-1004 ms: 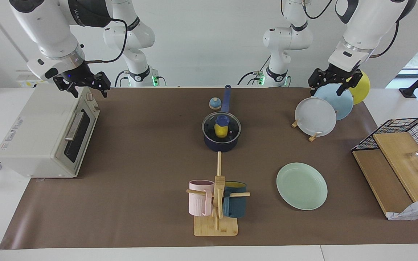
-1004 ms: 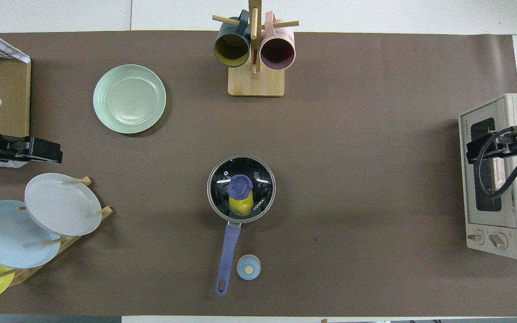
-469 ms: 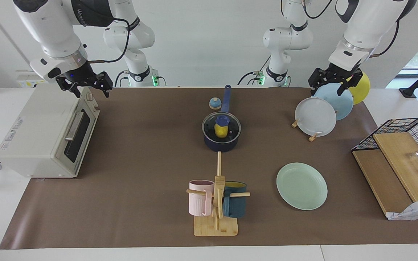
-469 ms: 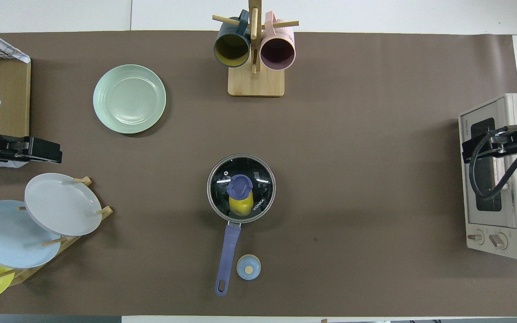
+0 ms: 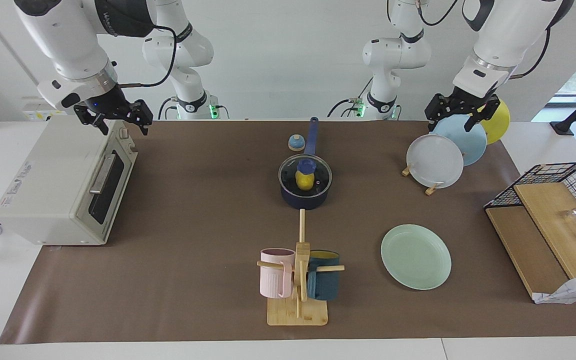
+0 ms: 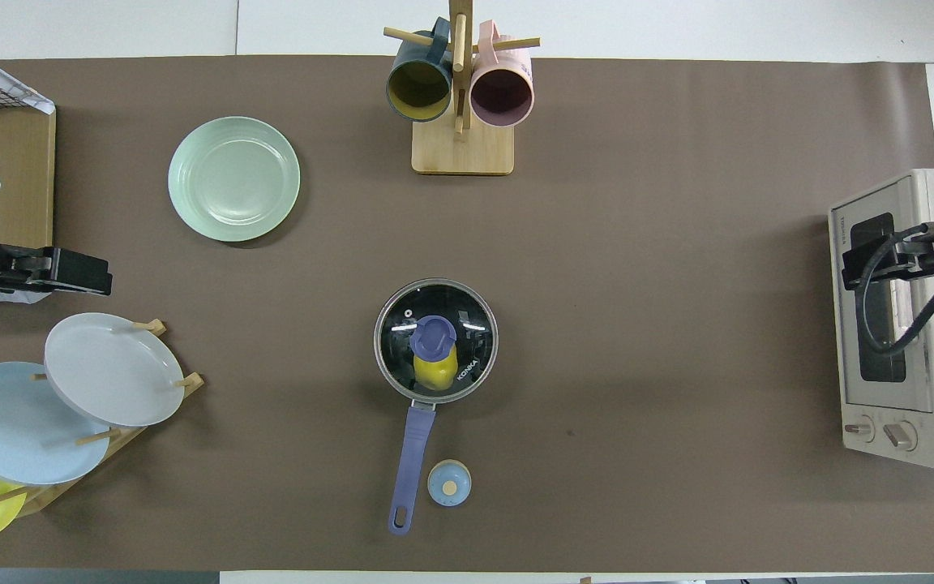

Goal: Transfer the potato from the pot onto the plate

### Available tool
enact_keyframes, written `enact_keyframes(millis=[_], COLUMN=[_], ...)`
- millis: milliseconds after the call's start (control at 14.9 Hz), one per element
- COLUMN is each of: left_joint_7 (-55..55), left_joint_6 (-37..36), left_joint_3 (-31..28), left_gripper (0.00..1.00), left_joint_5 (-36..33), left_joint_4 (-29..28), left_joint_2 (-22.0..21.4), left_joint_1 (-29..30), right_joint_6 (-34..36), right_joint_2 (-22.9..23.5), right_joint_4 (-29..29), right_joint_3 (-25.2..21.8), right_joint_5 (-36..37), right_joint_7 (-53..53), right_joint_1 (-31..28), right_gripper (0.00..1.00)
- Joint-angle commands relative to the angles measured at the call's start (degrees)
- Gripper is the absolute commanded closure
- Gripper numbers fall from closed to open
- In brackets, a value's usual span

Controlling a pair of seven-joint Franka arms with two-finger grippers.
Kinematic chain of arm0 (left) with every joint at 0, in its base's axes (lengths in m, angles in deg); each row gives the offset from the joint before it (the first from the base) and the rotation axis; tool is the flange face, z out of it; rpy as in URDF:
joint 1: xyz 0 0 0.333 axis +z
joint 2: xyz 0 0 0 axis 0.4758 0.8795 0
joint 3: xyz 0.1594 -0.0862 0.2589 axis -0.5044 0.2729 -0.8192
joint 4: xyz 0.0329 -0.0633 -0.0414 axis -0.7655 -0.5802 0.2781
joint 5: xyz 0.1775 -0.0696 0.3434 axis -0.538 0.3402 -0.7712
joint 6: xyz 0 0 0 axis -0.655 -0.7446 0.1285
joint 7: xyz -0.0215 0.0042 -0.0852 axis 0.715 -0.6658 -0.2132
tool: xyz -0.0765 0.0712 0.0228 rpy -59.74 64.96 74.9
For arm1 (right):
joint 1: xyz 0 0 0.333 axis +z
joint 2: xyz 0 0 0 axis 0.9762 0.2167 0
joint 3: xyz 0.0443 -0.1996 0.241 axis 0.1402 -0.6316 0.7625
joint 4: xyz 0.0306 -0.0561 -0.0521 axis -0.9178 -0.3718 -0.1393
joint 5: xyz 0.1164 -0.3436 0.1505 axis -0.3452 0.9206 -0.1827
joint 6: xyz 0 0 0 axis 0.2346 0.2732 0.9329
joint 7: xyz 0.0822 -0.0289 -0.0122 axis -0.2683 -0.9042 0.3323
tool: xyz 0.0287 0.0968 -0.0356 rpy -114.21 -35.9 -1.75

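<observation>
Sitting under a glass lid [image 5: 305, 172] inside the navy pot [image 5: 304, 197] mid-desk, the potato [image 5: 304, 181] is well apart from the mint-green plate [image 5: 416, 256]. Both pincers hang released: left pincer [image 5: 463, 116] over the plate rack [image 5: 430, 189], right pincer [image 5: 113, 116] over the toaster oven [image 5: 63, 182].

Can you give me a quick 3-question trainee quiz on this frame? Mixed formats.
1. True or false: the pot is uncovered.
2. Where is the potato? A) on the green plate B) in the pot, under the glass lid C) in the left gripper
3. Fill in: the right gripper hangs open over the ____.

Key:
1. False; the lid is on.
2. B.
3. Toaster oven. The left gripper, also open and empty, hangs over the plate rack.
</observation>
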Motion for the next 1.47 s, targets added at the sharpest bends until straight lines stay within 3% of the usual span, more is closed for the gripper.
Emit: enact_keyframes(millis=[0, 268, 536, 871, 1205, 1406], left_joint_7=[0.4, 0.3, -0.2, 0.0, -0.1, -0.1], left_joint_6=[0.4, 0.4, 0.5, 1.3, 2.2, 2.6], left_joint_3=[-0.5, -0.5, -0.5, -0.5, -0.5, -0.5], left_gripper=[0.0, 0.0, 0.0, 0.0, 0.0, 0.0], left_joint_5=[0.1, 0.1, 0.1, 0.1, 0.3, 0.9], left_joint_4=[-0.7, -0.7, -0.7, -0.7, -0.8, -0.9], left_joint_2=[-1.1, -1.2, -1.2, -1.2, -1.2, -1.2], left_joint_1=[-0.7, -0.7, -0.7, -0.7, -0.6, -0.6], right_joint_6=[-0.3, -3.5, -5.8, -10.8, -20.3, -24.6], right_joint_2=[-0.3, -0.3, 0.5, 5.4, 12.4, 13.5], right_joint_4=[0.3, 0.3, 0.6, 1.2, 1.3, -0.7], right_joint_3=[0.7, 1.8, 1.8, 1.8, 1.8, 1.8], right_joint_5=[-1.3, -5.4, -5.5, -5.6, -4.0, -3.9], right_joint_7=[0.8, 1.3, -10.6, -23.3, -34.5, -36.2], right_joint_1=[-0.3, 3.0, 13.6, 25.5, 35.8, 37.1], right_gripper=[0.0, 0.0, 0.0, 0.0, 0.0, 0.0])
